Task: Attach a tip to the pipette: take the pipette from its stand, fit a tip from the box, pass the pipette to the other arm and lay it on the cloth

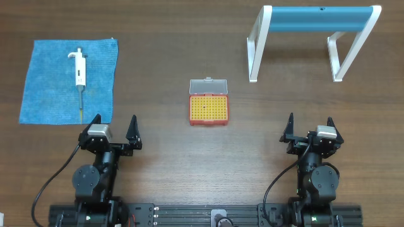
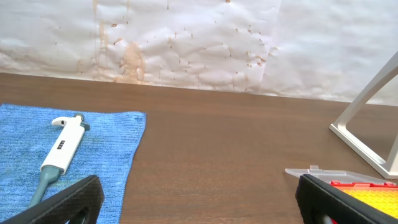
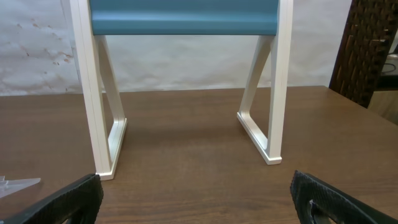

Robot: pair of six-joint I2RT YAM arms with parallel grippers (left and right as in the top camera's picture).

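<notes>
Dark wooden tabletop (image 1: 158, 38) below stained white wall (image 2: 199, 43)

Pipette (image 1: 79, 70) on cloth (image 1: 44, 91) far left, tip box (image 1: 208, 111) centre, stand (image 1: 315, 19) back right

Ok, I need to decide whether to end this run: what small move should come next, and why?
Probably none; I'd stop here. The pipette lies on the blue cloth with what looks like a yellow tip fitted, the stand holds nothing, and the left gripper and right gripper sit near their bases, fingers open and holding nothing.
</notes>
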